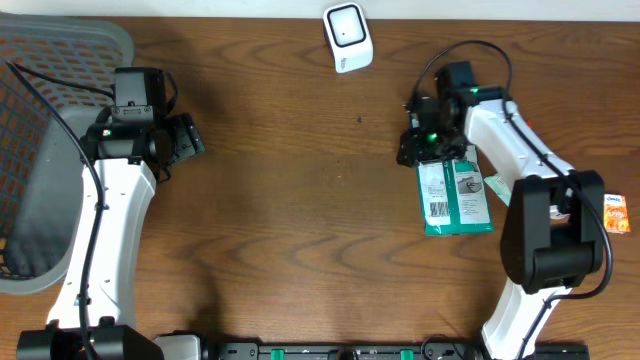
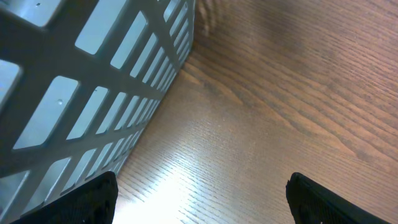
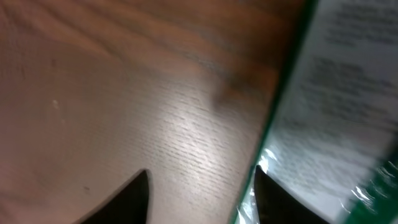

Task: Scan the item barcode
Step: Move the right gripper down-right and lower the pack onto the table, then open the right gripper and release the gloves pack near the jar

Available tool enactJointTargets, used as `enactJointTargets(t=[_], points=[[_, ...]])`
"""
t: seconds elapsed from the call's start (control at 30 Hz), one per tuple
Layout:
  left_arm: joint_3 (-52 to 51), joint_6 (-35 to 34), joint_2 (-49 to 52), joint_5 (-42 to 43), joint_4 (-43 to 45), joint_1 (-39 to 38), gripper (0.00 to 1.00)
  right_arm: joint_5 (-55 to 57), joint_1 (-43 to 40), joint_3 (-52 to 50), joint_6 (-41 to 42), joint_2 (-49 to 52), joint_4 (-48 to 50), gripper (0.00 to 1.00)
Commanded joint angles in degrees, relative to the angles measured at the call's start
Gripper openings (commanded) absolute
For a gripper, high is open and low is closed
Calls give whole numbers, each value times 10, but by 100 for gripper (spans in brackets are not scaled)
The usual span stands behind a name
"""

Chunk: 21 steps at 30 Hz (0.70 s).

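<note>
The left gripper [image 2: 200,198] was seen spread wide — the right gripper [image 3: 202,193] was found parted beside the green packet [image 3: 339,112] at frame right.

We are seeing a grey lattice basket [image 1: 35,235] sitting at nine o'clock on the brown wooden table [image 1: 300,200]. A small orange packet [image 1: 615,213] is lying at three o'clock, near the table's edge.

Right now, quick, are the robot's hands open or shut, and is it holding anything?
Left gripper: open, holding nothing.
Right gripper: half open and closing, holding nothing; the green packet lies right beside it on the table.
</note>
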Motion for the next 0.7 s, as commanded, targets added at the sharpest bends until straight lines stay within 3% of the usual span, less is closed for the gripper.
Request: enactJointTargets(t=[0.0,0.13,0.3,0.67], points=[[2,-1,0,-10,0,2,88,18,27,-43,42,0,42,33],[2,-1,0,-10,0,2,88,82,41,-85,53,0,99,28],[2,-1,0,-10,0,2,88,165,33,-79,54,-2,75,4],[2,-1,0,-10,0,2,88,170,1,-21,50,-10,1,18]])
